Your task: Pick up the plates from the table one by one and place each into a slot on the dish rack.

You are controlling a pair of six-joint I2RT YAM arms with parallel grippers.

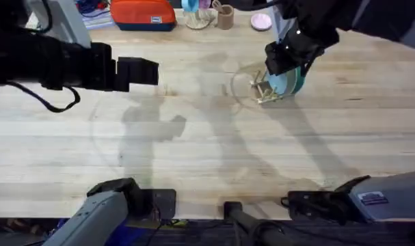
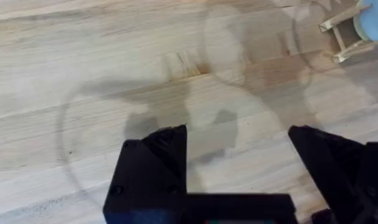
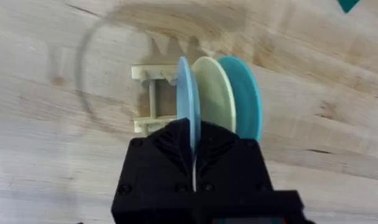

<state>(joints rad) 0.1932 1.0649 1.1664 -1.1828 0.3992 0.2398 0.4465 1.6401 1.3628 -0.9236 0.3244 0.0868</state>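
Plates first: all three stand on edge in the dish rack [image 3: 152, 99], w/ the light blue plate [image 3: 187, 93] nearest the free end, the cream plate [image 3: 215, 93] next, and the teal plate [image 3: 245, 93] behind it. In the overhead view the rack sits on the table [image 1: 207, 157] right of centre, toward the far side.

Your right gripper [image 3: 193, 149] is clenched on the rim of the light blue plate; the fingers pinch its edge from above. So, as I read it, you're on the last plate, at the seating/let-go stage. No plates lie flat on the table that I can see.

Next move, I'd judge: check the blue plate is down between the pegs, then open just a little and lift straight up. Don't drag sideways, since the cream plate is just beside it and could tip. The rack looks light, so it may shift if you nudge it.

Your left gripper [image 2: 238, 149] is released, jaws apart, nothing between them, hovering over bare table well apart from the rack.

Hard to make out: whether the blue plate's lower edge actually sits in a slot, b/c the gripper body hides the bottom of it in the right wrist view. In the overhead view the right arm covers only the upper part of the plates. The pegs themselves are mostly hidden behind the plates.
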